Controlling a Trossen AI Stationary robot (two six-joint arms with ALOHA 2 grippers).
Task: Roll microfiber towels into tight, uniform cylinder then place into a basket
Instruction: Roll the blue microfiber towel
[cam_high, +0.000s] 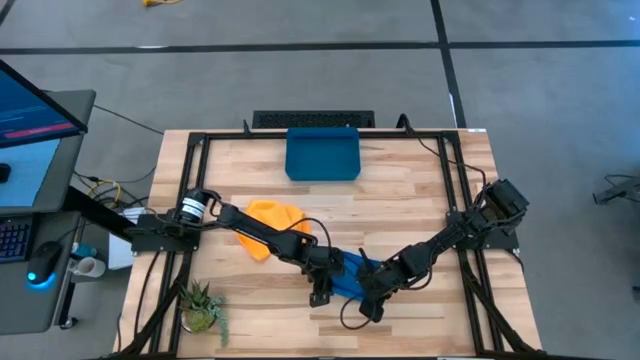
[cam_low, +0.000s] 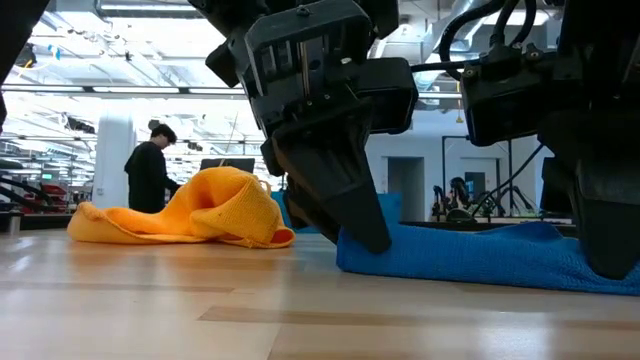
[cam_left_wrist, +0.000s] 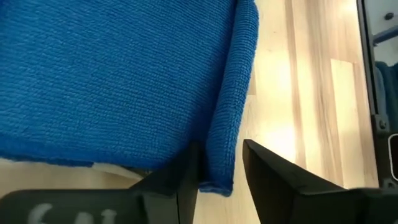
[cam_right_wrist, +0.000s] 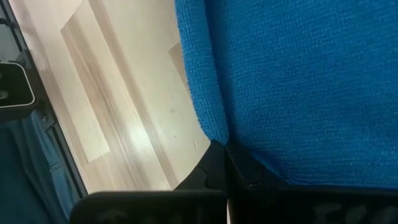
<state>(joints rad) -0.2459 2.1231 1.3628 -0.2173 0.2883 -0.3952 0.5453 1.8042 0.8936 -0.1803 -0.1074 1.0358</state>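
The blue towel lies on the table near its front edge, between my two grippers, with one side turned over into a thick fold. At the towel's left end my left gripper is open, its fingers on either side of that fold's end. At the towel's right end my right gripper is shut on the blue towel. The yellow-orange towel lies crumpled on the table to the left, under the left arm. Empty, the dark blue basket stands at the far edge. My left gripper has the end of the towel's folded edge between its open fingers. One finger lies against the fold's side and the other stands clear of it. The fingers slant down and the towel rests on the table. My right gripper pinches the blue towel where its thick edge ends, between its two shut fingers. The fingers slant down from the table's right. The towel lies on the table.
A black keyboard-like bar lies behind the basket. A small potted plant stands at the near left corner. Black frame rails run along the table's sides. A person stands in the room beyond.
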